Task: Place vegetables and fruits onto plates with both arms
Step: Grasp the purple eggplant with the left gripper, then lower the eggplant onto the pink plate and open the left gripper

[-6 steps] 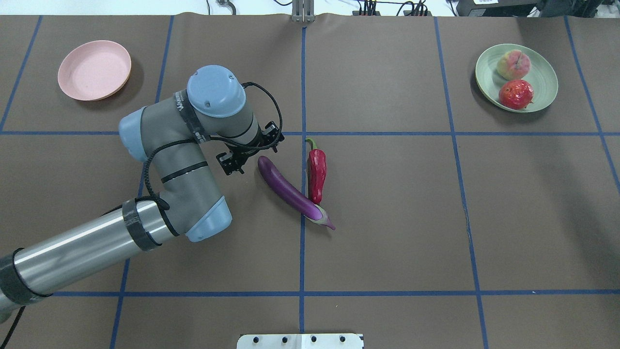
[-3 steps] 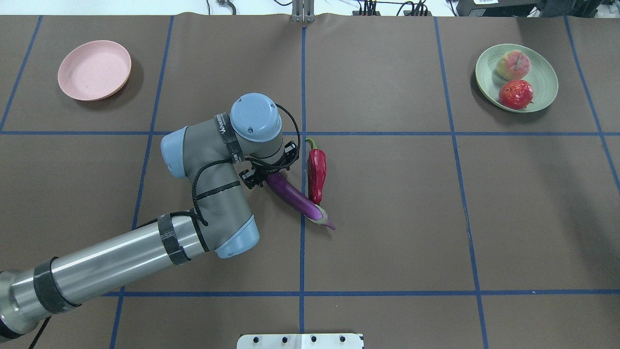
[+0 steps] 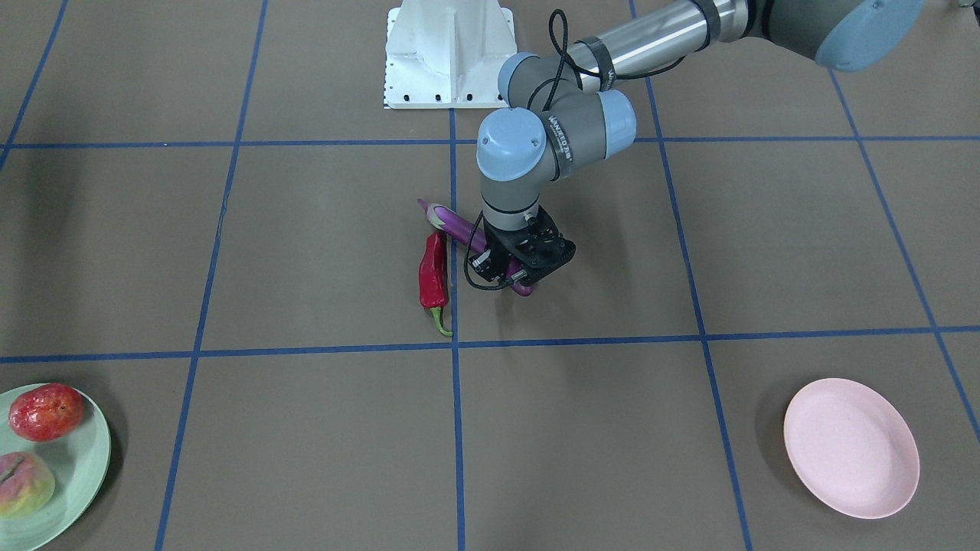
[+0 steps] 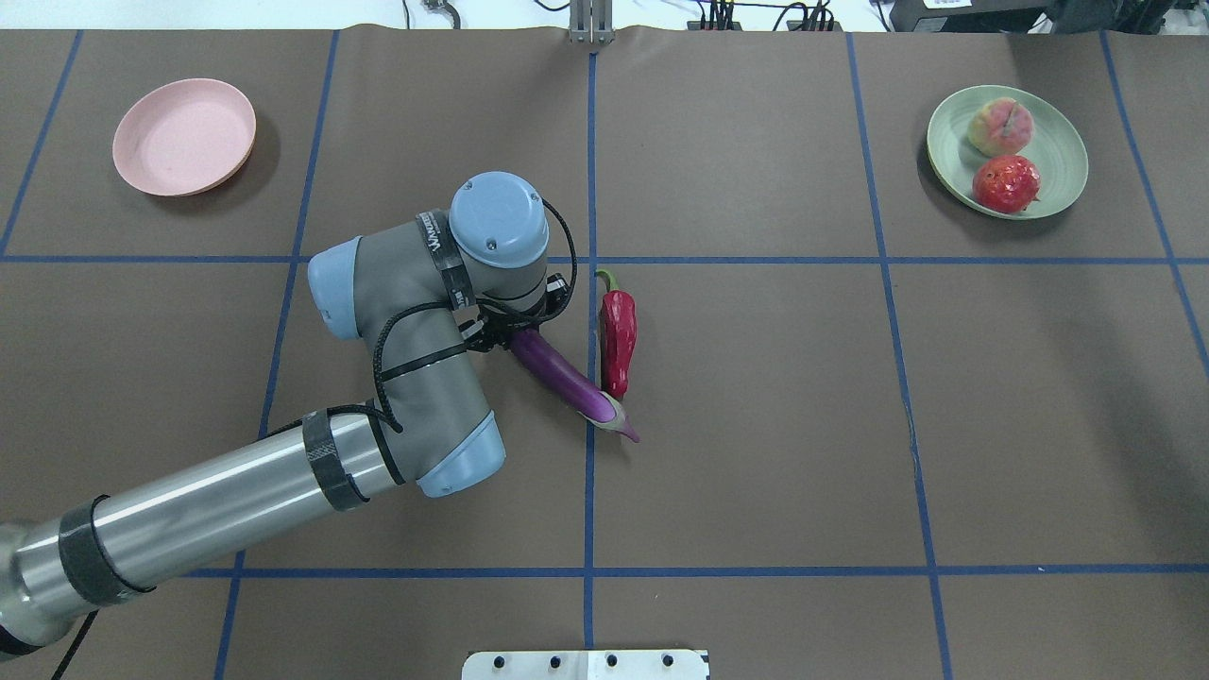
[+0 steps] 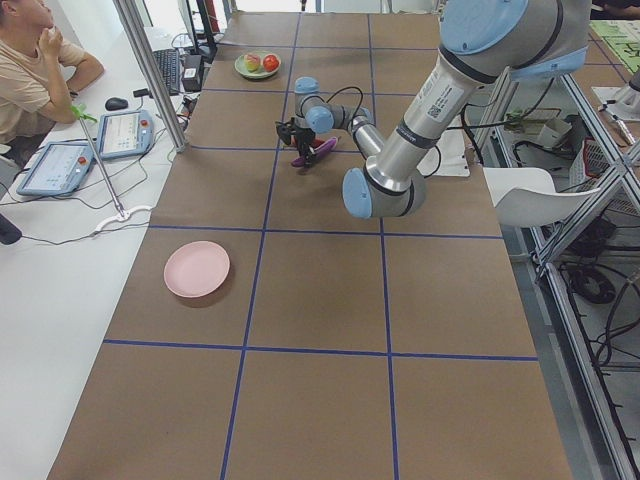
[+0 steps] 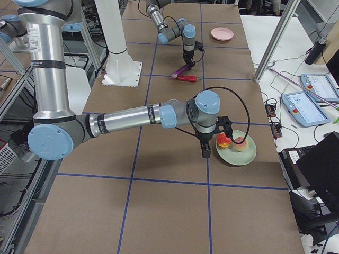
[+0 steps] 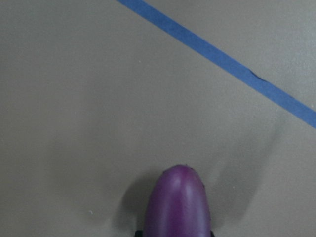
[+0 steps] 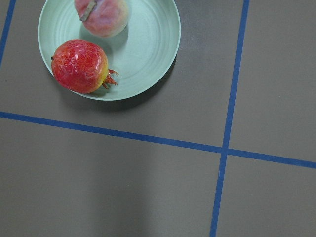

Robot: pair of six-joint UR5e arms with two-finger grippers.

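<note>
**Gripping the eggplant on a taped brown tabletop**

A matte brown sheet covers the tabletop, and blue tape lines cut it into large rectangles. The white base block sits at the robot's edge.

Near the centre, the left gripper is clamped on the rounded end of the eggplant. Its stem end points toward the robot, just beside the chili, which lies along a tape line. The pink plate stands bare in the far left corner, well apart from both.

In the far right corner, the green plate holds the peach and the red fruit side by side. The right gripper hangs just beside this plate. Its fingers are wide open.

Beyond the far edge runs a white bench with two tablets, cables and an aluminium post. An operator sits there.
</note>
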